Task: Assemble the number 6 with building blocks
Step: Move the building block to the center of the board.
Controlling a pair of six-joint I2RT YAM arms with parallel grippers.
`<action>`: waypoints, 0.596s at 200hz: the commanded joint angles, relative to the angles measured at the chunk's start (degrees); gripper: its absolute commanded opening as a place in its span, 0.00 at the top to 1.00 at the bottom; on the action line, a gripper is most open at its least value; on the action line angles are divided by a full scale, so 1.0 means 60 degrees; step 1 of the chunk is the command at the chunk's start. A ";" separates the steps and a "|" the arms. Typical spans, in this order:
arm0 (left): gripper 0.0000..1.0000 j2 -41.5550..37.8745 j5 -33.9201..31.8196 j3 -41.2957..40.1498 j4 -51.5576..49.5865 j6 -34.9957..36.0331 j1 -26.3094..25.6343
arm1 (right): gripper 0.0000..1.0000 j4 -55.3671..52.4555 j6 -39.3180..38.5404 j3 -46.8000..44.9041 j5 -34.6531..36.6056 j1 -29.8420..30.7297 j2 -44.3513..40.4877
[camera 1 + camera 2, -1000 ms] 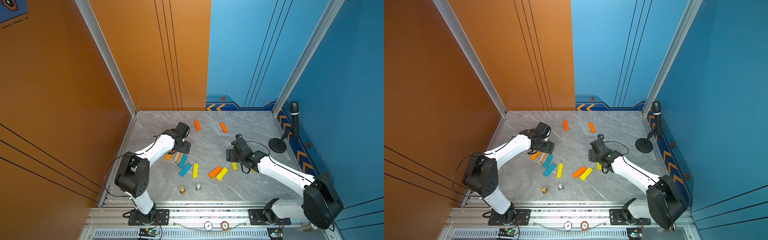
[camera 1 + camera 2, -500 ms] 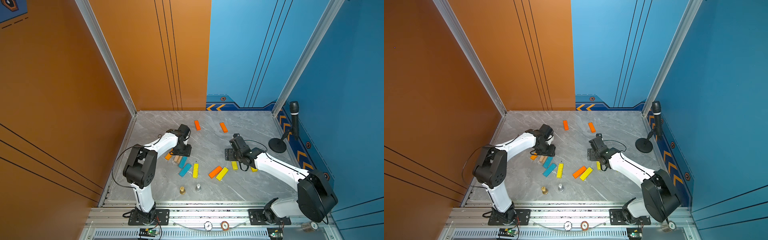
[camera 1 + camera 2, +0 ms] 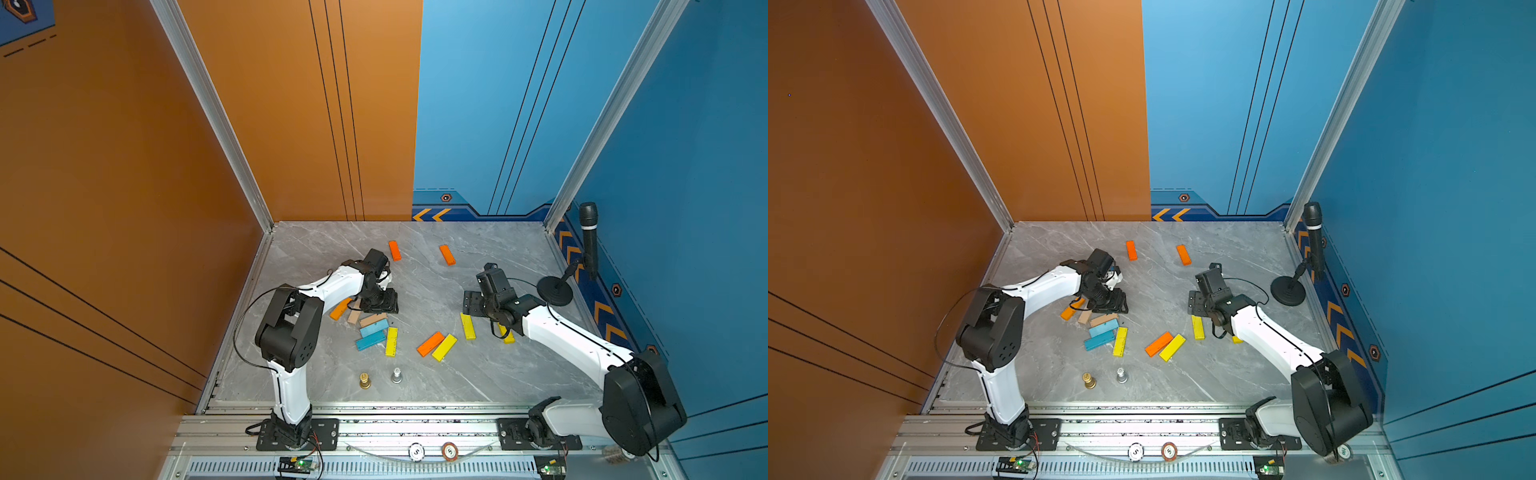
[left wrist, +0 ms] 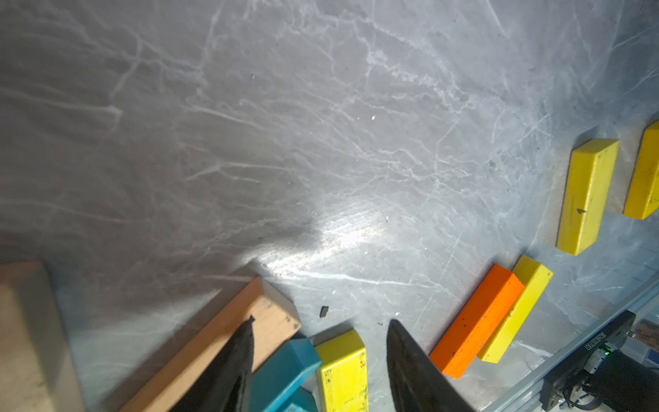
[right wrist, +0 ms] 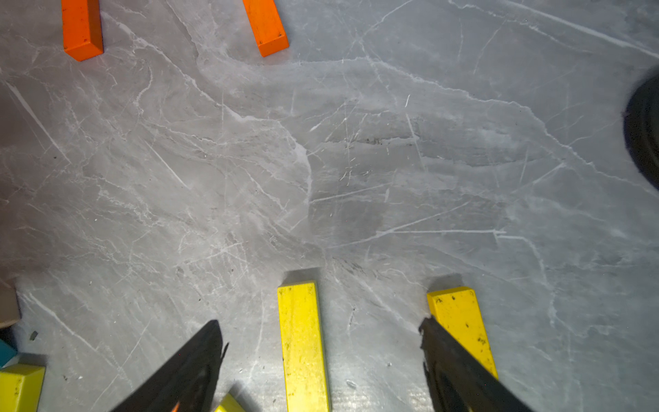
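- In both top views my picture is bright and even. The orange wall (image 3: pixel 124 166) and the blue wall (image 3: pixel 685 124) look sharp.
- The gray table (image 3: pixel 478 382) is well lit from above, and the shadows on it are small and soft.
- In the left wrist view I get a shiny white patch (image 4: pixel 338 239) of glare. The far side goes dim.
- The tan block (image 4: pixel 21 339) right by that camera is blurry.
- In the right wrist view the light is softer. The yellow blocks (image 5: pixel 301 339) throw short dark shadows.
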 commanded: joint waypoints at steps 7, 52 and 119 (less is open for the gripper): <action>0.39 -0.0404 -0.0971 0.0025 -0.0034 -0.0076 0.0014 | 0.12 -0.0074 -0.0375 0.0757 -0.0083 -0.0108 0.0800; 0.34 -0.0436 -0.1663 0.0020 -0.0277 -0.0212 0.0493 | 0.13 -0.0558 -0.1113 0.3309 -0.0387 -0.0266 0.3318; 0.33 -0.0131 -0.1832 -0.0019 -0.0405 -0.0250 0.0464 | 0.18 -0.1452 -0.2110 0.7398 -0.1075 -0.0624 0.7003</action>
